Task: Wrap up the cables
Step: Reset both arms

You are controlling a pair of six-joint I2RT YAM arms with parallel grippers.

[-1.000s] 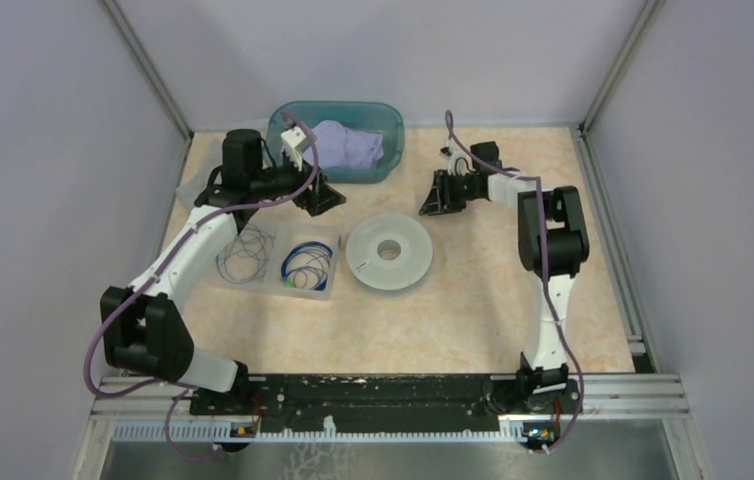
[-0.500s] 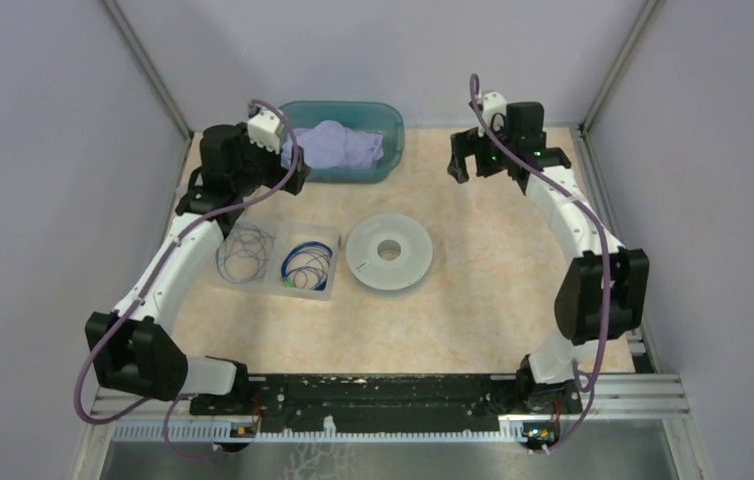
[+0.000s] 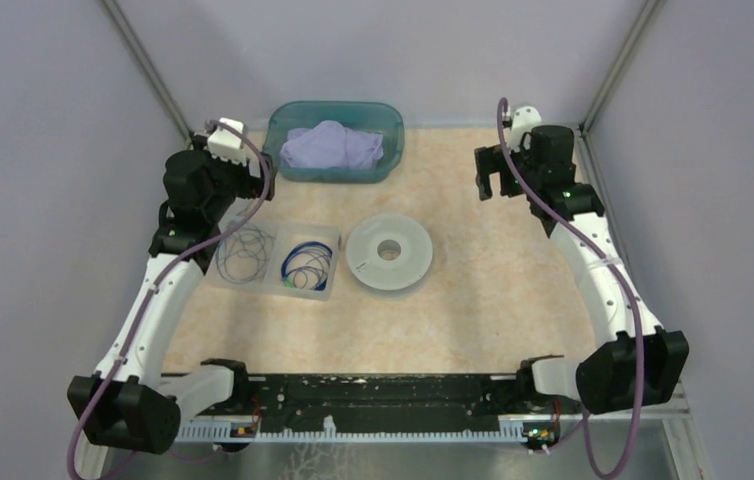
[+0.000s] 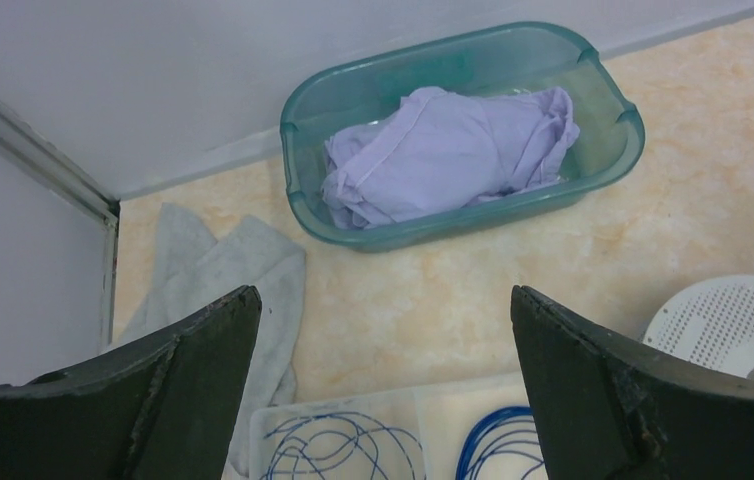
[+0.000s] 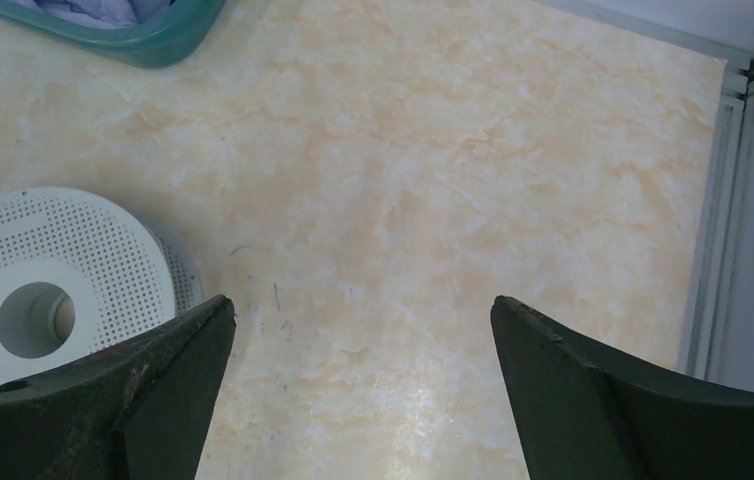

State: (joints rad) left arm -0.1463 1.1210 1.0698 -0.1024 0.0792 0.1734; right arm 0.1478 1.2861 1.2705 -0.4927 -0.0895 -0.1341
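Note:
The cables lie in a clear two-part tray (image 3: 271,236) left of centre. Thin loose loops (image 3: 245,252) fill its left half and a tighter blue coil (image 3: 308,264) its right half. In the left wrist view the loose loops (image 4: 340,415) and the blue coil (image 4: 493,420) show at the bottom edge. My left gripper (image 3: 253,178) hangs high behind the tray, open, with nothing between its fingers (image 4: 383,300). My right gripper (image 3: 490,175) is raised at the back right, open and holding nothing (image 5: 360,305), over bare table.
A white perforated spool (image 3: 389,253) lies flat right of the tray. A teal bin (image 3: 390,148) with purple cloth (image 3: 331,145) stands at the back wall. A grey rag (image 4: 223,270) lies in the back left corner. Frame posts and walls close off both sides.
Both arms have lifted and swung outward, the left away from the bin toward the left wall, the right toward the back right corner. The right gripper's jaws have spread wide.

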